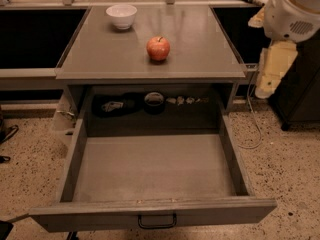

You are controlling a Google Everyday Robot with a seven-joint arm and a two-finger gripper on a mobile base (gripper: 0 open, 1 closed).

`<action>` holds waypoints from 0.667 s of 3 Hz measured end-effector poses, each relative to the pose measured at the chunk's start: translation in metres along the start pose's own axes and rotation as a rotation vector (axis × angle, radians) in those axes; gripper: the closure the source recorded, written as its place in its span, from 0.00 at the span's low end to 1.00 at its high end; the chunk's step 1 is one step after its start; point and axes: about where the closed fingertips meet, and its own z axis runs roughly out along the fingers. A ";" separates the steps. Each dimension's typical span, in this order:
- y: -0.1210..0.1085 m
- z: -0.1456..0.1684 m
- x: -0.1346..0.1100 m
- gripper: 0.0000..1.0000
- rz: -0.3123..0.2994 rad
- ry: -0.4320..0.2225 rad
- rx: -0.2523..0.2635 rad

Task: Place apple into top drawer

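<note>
Tabletop [200, 54] bears apple [158, 48]; end effector [267, 79] hangs well apart, beyond its edge.

1. A rounded white housing [292, 9] fills the top right corner of the view. Its shell is smooth and plain, shaded tan toward the upper edge.
2. A small patch of fine vent slots [300, 27] is set into the lower side of the shell.
3. A small cream tab [257, 18] juts from its left side.
4. The claw [272, 69] hangs directly beneath the housing, near the right edge of the view. It is pale cream-yellow and blocky, with flat faces, and it narrows to a rounded lower tip.
</note>
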 end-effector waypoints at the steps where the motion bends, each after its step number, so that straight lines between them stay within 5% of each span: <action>1: -0.076 0.021 -0.011 0.00 -0.041 0.005 0.067; 2: -0.115 0.042 -0.023 0.00 -0.043 -0.048 0.068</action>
